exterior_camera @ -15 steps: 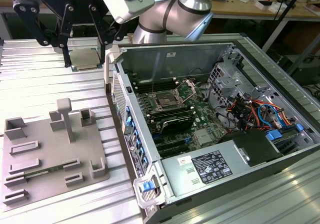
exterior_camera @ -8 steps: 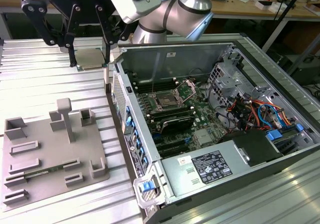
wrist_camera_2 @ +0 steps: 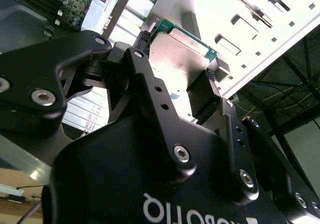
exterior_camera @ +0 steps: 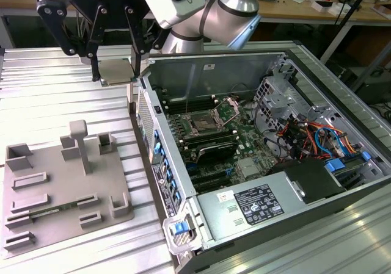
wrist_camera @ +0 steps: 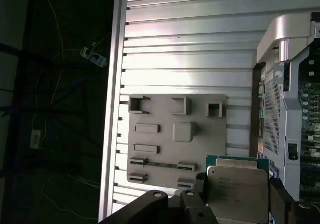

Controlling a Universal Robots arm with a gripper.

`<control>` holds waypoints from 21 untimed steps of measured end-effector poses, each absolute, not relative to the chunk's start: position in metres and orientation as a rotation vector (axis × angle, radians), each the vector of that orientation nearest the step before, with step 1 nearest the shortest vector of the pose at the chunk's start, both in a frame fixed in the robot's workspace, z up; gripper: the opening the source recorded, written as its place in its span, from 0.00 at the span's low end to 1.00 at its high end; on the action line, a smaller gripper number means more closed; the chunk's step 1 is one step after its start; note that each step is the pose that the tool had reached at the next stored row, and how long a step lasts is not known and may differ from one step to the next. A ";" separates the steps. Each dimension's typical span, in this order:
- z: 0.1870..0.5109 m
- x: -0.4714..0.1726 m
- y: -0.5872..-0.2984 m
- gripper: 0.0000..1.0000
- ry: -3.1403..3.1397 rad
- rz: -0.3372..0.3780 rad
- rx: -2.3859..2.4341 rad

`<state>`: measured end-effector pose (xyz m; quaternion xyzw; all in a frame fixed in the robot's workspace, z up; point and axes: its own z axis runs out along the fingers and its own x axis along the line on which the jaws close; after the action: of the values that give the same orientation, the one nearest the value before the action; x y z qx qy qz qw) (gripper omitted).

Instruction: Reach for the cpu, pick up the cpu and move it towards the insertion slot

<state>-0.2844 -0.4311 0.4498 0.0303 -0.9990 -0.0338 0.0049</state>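
1. Nearest the camera, in the second wrist view, you are looking at the black gripper point(wrist_camera_2: 182, 72), and its fingers point(wrist_camera_2: 212, 92) are pinching the chip point(wrist_camera_2: 177, 52) by two opposite edges.
2. The chip is hanging clear of everything: in the exterior view the chip point(exterior_camera: 117, 71) is riding in the gripper point(exterior_camera: 116, 72) above the ribbed metal worktop point(exterior_camera: 55, 97), just outside the wall of the open computer case point(exterior_camera: 269, 133).
3. The socket point(exterior_camera: 201, 126) is sitting on the green board inside the case, well apart from the chip, with its silver frame showing around a dark centre.
4. You are handling something that looks light, thin and fully stiff, so it is not sagging between the fingers. It is lying flat between them, its metal plate facing up in the first wrist view point(wrist_camera: 235, 189).
5. The smooth metal plate and thin edges are probably giving little grip, so I judge slipping or twisting to be the main risk.
6. The underside contacts are likely delicate; holding by the green rim, as the fingers are doing now, seems the right place.
7. The grey plastic fixture point(exterior_camera: 61, 182) is lying on the worktop at the exterior view's left, and nothing is touching it.
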 end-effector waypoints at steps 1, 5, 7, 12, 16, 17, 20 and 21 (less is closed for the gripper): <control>0.450 -0.283 -0.431 0.55 -3.129 -0.106 0.095; 0.450 -0.281 -0.431 0.55 -3.129 -0.106 0.095; 0.450 -0.279 -0.431 0.55 -3.129 -0.106 0.095; 0.450 -0.273 -0.431 0.55 -3.129 -0.106 0.095; 0.450 -0.269 -0.431 0.55 -3.129 -0.106 0.095; 0.450 -0.268 -0.431 0.55 -3.129 -0.106 0.095; 0.450 -0.266 -0.431 0.55 -3.129 -0.106 0.095; 0.450 -0.265 -0.431 0.55 -3.129 -0.106 0.095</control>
<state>-0.2653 -0.4311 0.4498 0.0303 -0.9990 -0.0337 0.0049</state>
